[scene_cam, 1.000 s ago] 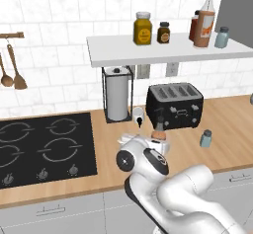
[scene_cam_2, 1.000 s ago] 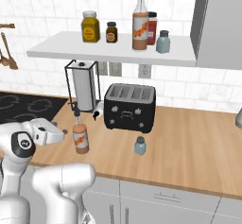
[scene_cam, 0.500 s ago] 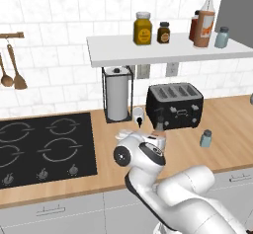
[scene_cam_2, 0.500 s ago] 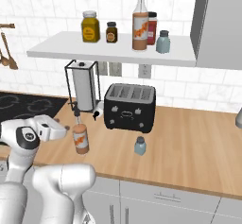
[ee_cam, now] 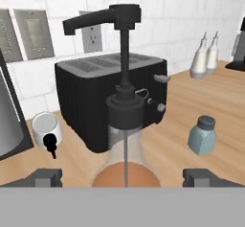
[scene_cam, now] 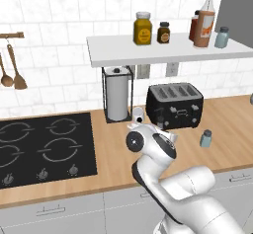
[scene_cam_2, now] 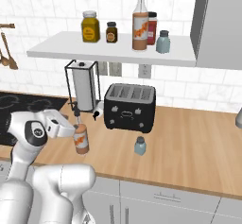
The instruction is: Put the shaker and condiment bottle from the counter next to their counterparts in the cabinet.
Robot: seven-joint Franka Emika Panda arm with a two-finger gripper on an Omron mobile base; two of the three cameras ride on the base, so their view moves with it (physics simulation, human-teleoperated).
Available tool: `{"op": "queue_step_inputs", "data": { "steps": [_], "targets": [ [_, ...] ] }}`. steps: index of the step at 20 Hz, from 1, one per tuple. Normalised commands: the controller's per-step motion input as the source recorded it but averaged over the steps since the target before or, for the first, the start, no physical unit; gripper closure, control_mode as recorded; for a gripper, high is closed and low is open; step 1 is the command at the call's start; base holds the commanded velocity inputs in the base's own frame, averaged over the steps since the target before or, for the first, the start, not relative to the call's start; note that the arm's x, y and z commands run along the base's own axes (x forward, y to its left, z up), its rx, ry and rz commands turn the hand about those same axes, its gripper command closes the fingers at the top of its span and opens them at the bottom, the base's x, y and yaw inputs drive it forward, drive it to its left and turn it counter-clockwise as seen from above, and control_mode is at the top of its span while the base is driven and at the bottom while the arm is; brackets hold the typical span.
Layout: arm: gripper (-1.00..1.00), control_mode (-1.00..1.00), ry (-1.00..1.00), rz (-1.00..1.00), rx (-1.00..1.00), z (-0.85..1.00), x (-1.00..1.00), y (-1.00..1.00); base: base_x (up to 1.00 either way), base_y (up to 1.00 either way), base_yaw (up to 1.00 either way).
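- Wooden surface point(scene_cam_2: 189, 142) carries one shaker point(scene_cam_2: 139, 146) and one condiment bottle point(scene_cam_2: 81, 138); shelf point(scene_cam_2: 108, 49) holds their twins.
- Gripper point(ee_cam: 125, 177), jaws spread wide, straddles the surface's bottle without clamping it.

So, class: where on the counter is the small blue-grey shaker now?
In the right base view, the shaker stands on the counter, just in front of the black toaster.

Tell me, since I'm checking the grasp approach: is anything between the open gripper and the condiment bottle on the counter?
Nothing visible. In the hand view the condiment bottle stands centred between the two fingertips of the gripper, jaws open on either side. The toaster and the shaker stand behind it, out of the way.
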Motion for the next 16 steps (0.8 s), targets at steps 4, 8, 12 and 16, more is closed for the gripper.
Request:
{"op": "queue_step_inputs", "data": {
  "steps": [4,8,12,16],
  "targets": [
    [-1.00,-1.00,0.00,-0.02,0.00,0.00,0.08,0.02,0.00,0.00,0.00],
    [-1.00,-1.00,0.00,-0.01,-0.01,0.00,0.19,0.05,0.00,0.00,0.00],
    [-1.00,-1.00,-0.04,0.00,0.00,0.00,0.02,-0.23,0.00,0.00,0.00],
    [-1.00,-1.00,-0.04,0.00,0.00,0.00,0.00,-0.09,0.00,0.00,0.00]
  ]
}}
